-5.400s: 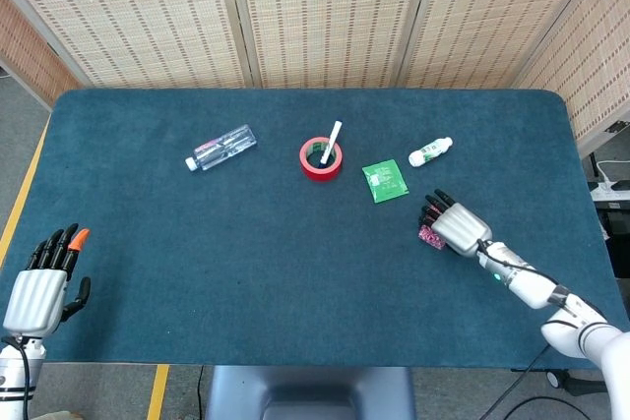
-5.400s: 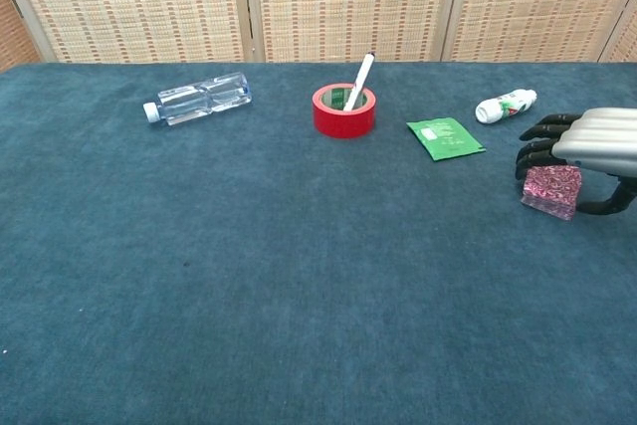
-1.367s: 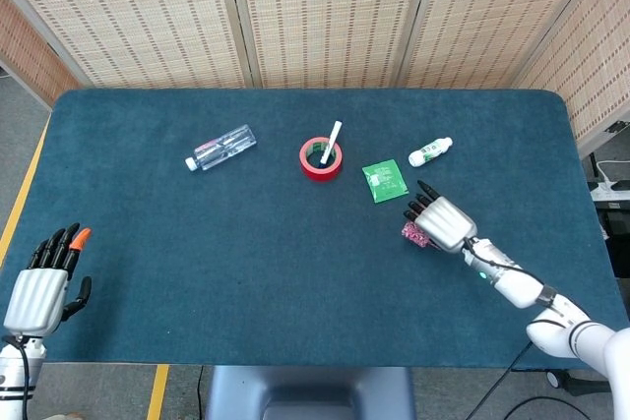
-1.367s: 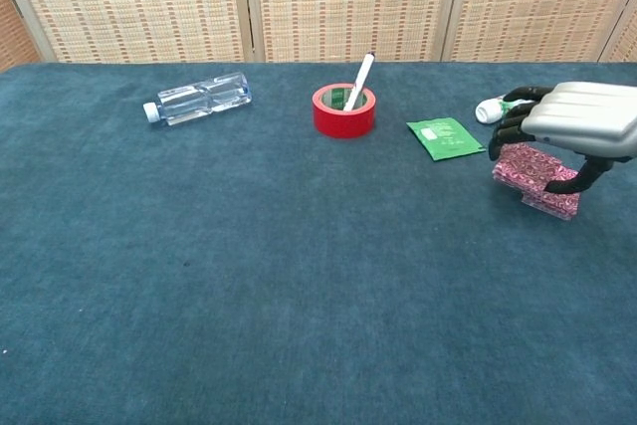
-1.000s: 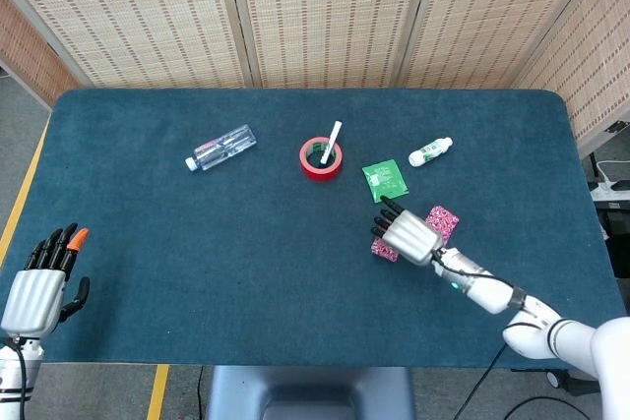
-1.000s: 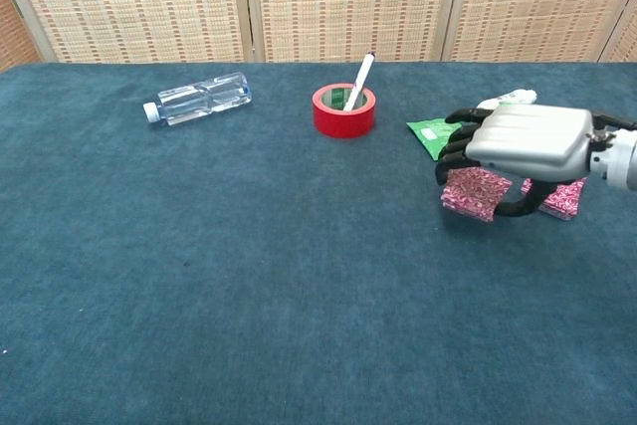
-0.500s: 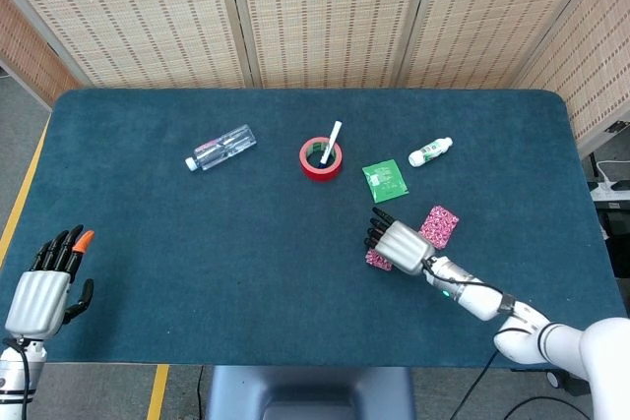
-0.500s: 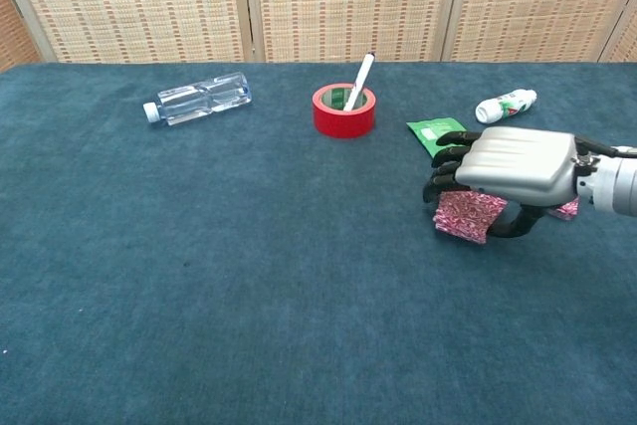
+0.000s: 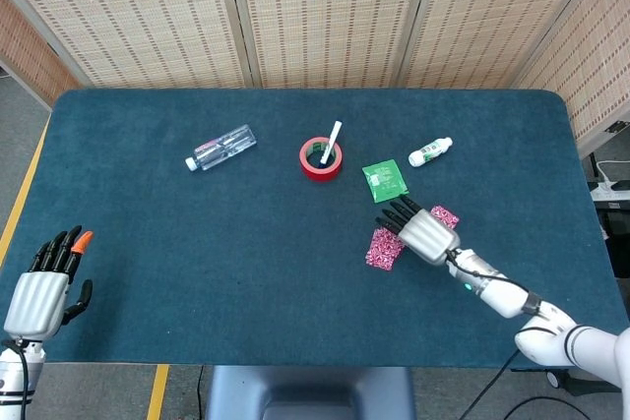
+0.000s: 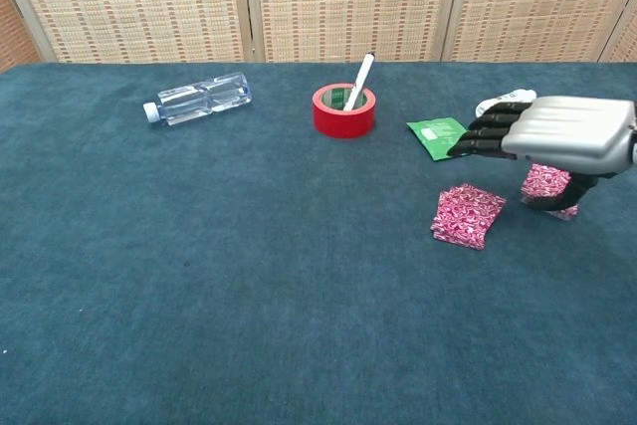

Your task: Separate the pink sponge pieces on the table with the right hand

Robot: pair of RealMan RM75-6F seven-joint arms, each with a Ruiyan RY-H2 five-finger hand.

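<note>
The two pink speckled sponge pieces lie apart toward the right edge of the dark blue felt table (image 9: 197,272): the nearer sponge piece (image 10: 468,215) lies free, the farther sponge piece (image 10: 547,184) under the silver right hand (image 10: 557,136), whose black fingers (image 10: 488,136) are stretched out, holding nothing. A low sweep could nudge the pieces together or catch the green sachet (image 10: 444,137).

blue table (image 9: 197,243) carries bottle (image 9: 220,148), red tape roll (image 9: 321,159), green packet (image 9: 385,181), white bottle (image 9: 430,151), two pink sponge pieces (image 10: 468,215).

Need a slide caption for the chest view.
Open right robot hand above two separated pink sponge pieces on blue table.
</note>
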